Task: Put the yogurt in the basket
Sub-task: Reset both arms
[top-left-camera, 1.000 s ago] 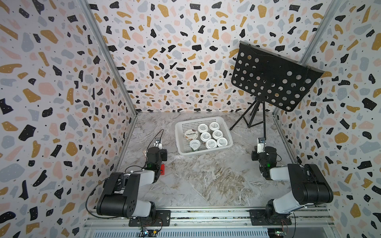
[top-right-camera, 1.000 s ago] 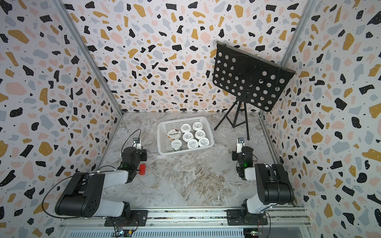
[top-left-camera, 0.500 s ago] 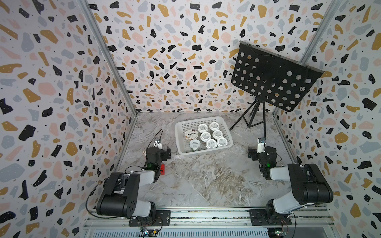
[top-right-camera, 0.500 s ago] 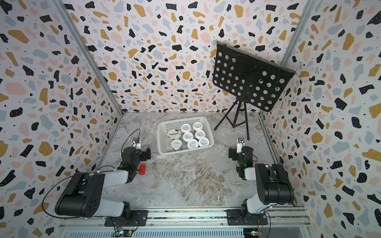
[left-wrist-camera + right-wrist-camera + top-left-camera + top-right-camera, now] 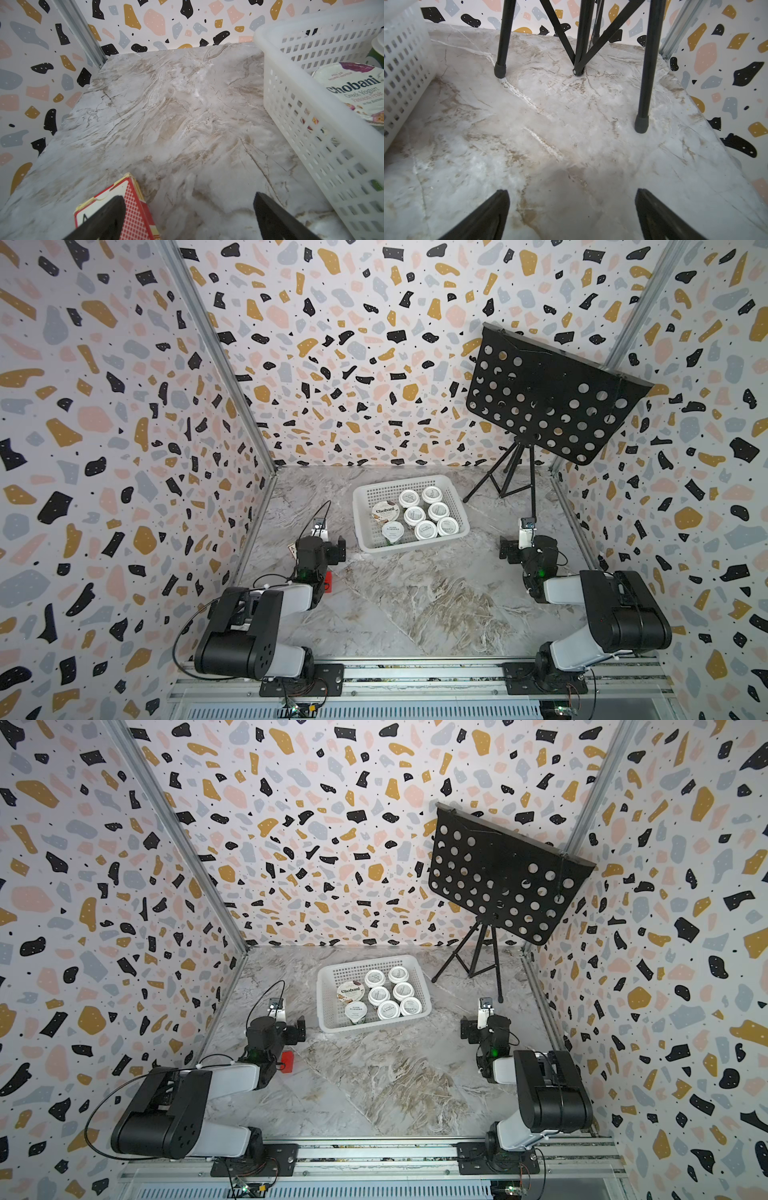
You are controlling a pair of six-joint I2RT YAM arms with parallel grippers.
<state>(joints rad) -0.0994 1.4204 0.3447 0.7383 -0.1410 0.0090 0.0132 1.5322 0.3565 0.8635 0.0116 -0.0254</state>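
The white grid-walled basket (image 5: 360, 526) (image 5: 323, 1006) stands at mid-table in both top views, and its corner wall (image 5: 311, 128) is close on one side of the left wrist view. Several white-lidded yogurt cups sit inside it, among them the wide Chobani cup (image 5: 385, 511) (image 5: 351, 991) (image 5: 353, 91). My left gripper (image 5: 319, 545) (image 5: 189, 205) rests low on the table left of the basket, open and holding nothing. My right gripper (image 5: 527, 546) (image 5: 572, 199) sits low to the basket's right, open over bare marble.
A red checked card box (image 5: 133, 207) lies by my left gripper's outer finger. A small red block (image 5: 328, 578) (image 5: 286, 1061) sits beside the left arm. The black perforated music stand (image 5: 552, 398) rises at the back right, its tripod legs (image 5: 644, 83) just ahead of my right gripper.
Both grippers have gone from shut to wide open. Neither arm has shifted, and the basket and cups are as before.
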